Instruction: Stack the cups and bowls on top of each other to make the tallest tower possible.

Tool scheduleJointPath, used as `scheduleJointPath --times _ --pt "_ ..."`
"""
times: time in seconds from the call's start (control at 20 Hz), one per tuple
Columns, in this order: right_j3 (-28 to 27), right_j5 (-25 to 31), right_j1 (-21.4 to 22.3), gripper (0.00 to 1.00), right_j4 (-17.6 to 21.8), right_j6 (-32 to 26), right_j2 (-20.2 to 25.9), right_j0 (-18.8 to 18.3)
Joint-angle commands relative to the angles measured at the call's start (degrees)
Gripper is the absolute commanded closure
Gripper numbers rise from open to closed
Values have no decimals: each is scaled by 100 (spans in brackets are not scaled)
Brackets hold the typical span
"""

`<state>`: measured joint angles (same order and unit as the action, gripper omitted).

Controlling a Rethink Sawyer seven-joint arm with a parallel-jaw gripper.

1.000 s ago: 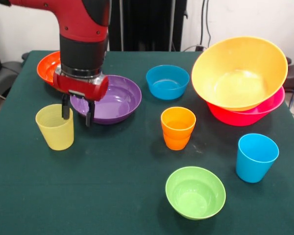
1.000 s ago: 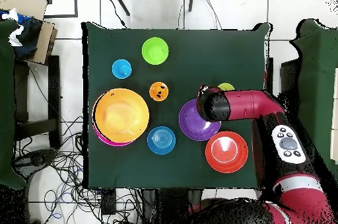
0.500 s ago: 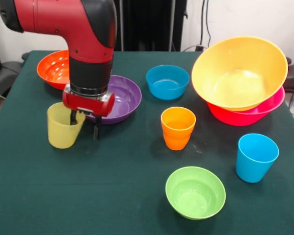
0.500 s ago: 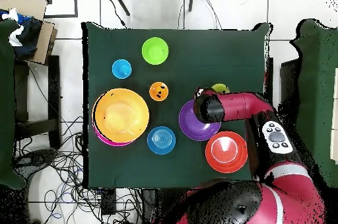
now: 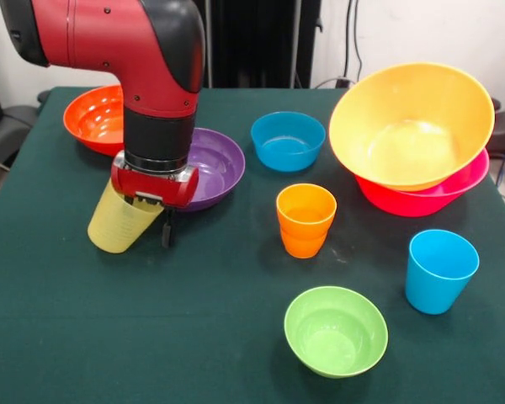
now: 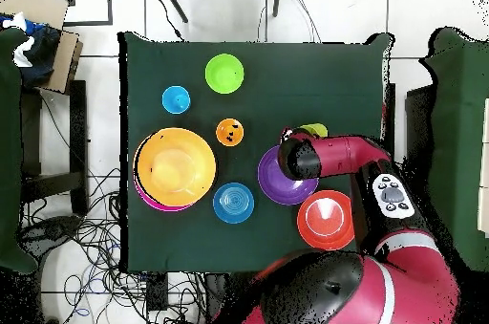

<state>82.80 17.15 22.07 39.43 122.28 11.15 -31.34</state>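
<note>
My gripper (image 5: pixel 150 225) hangs open over the rim of the yellow cup (image 5: pixel 118 229), which leans with its mouth tipped under the gripper. One finger is hidden inside the cup. The other finger (image 5: pixel 167 234) stands just outside the wall, apart from it. Right behind lie the purple bowl (image 5: pixel 215 164) and the red-orange bowl (image 5: pixel 93 118). The large orange bowl (image 5: pixel 411 124) rests tilted in the hot pink bowl (image 5: pixel 454 192). An orange cup (image 5: pixel 305 219), a blue bowl (image 5: pixel 288 140), a sky blue cup (image 5: pixel 440 271) and a lime green bowl (image 5: pixel 335 330) stand apart. From overhead the arm covers most of the yellow cup (image 6: pixel 313 130).
A dark green cloth covers the table (image 5: pixel 219 328). The red arm (image 6: pixel 344 158) reaches across the purple bowl's edge. A cardboard box (image 6: pixel 43 29) sits off the table at the upper left of the overhead view.
The gripper has come down over the yellow cup's rim. The cup, upright a second ago, now leans over.
</note>
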Motion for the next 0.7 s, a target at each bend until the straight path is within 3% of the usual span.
scheduleJointPath --times 0.05,0.7 --pt "-272 -145 -169 0 306 -204 79 131" --pt "-215 0 -42 0 239 -330 162 79"
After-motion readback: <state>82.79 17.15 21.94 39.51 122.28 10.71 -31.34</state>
